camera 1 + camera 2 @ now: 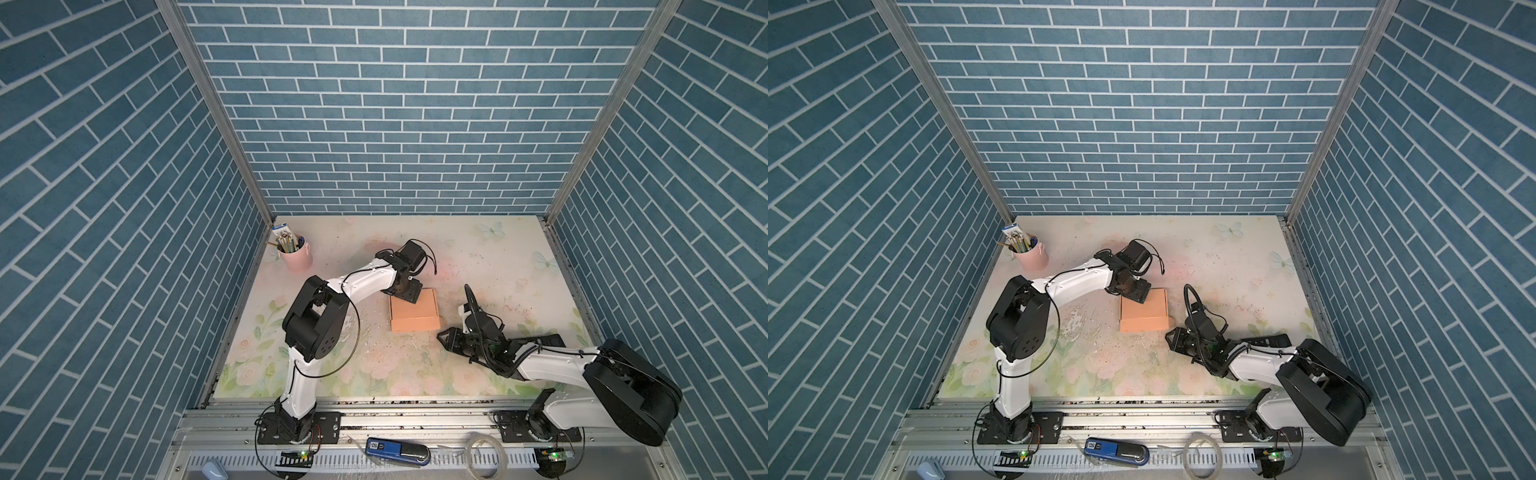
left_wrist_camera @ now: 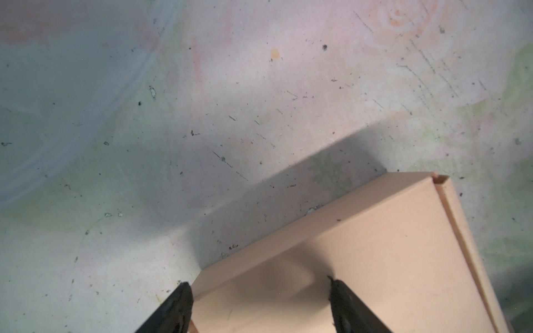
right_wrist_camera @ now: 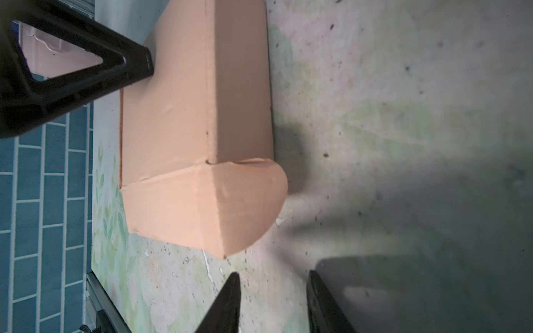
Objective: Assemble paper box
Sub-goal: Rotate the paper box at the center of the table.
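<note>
Blue brick-pattern walls close in a worn floral tabletop (image 1: 478, 266), and near its centre lies the paper box (image 1: 413, 311) (image 1: 1144, 311), folded up with its lid down. A rounded flap (image 3: 245, 201) sticks out loose at the box's 5 o'clock corner.

From the box, the left gripper (image 1: 409, 293) (image 1: 1136, 293) stands over the 11 o'clock corner. Its jaws are spread wide and clasp nothing. In the left wrist view (image 2: 258, 282) one fingertip is over the lid and the other hangs just off the edge. The right wrist view shows a finger (image 3: 135, 63) seemingly resting on the lid, though contact cannot be told for sure.

At the box's 4 o'clock the right gripper (image 1: 444, 341) (image 1: 1169, 338) (image 3: 274, 274) lies low over the table, near the loose flap but apart from it, its jaws partly parted and empty.

A pink cup (image 1: 297, 257) of pens stands at the table's 10 o'clock, well apart. A flat black object (image 1: 544, 338) is half hidden behind the right arm.
</note>
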Controlling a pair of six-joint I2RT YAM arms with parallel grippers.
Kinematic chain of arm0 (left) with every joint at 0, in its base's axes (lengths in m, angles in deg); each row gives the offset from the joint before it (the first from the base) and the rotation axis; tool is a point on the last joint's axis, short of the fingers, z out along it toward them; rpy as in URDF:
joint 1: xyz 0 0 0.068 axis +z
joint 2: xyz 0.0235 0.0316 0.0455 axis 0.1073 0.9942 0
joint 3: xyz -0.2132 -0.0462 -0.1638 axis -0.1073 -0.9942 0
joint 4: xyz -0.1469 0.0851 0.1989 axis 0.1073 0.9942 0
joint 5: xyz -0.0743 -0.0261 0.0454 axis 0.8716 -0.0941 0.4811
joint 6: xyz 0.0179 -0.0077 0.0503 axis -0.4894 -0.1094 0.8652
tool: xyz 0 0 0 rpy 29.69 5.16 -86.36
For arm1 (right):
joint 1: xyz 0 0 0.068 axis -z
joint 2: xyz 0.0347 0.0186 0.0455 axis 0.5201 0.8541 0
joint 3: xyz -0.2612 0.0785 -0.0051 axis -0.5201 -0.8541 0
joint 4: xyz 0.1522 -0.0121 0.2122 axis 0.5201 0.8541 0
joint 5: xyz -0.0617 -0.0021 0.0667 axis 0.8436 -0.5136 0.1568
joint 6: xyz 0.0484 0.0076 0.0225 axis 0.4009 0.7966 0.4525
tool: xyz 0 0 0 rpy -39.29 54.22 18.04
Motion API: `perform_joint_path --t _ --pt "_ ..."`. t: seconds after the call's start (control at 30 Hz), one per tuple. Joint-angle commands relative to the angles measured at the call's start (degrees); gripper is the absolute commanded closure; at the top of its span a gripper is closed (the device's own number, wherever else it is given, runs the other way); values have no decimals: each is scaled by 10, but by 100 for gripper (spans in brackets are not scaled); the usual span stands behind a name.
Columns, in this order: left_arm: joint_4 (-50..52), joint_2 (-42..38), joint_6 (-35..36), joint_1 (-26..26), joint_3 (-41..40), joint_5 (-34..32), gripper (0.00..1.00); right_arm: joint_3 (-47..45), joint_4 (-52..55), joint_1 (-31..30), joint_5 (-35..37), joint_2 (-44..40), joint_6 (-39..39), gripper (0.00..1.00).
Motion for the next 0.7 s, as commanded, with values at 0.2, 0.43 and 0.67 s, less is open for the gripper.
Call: perform_joint_path --t 0.2,0.43,0.67 --pt "27 -45 0 19 -51 -2 23 26 -54 1 8 61 3 61" --pt "22 -84 -13 20 -109 -9 23 35 -61 29 -6 73 -5 61" --pt "8 -118 -32 20 -166 2 24 34 -83 75 -33 74 -6 61"
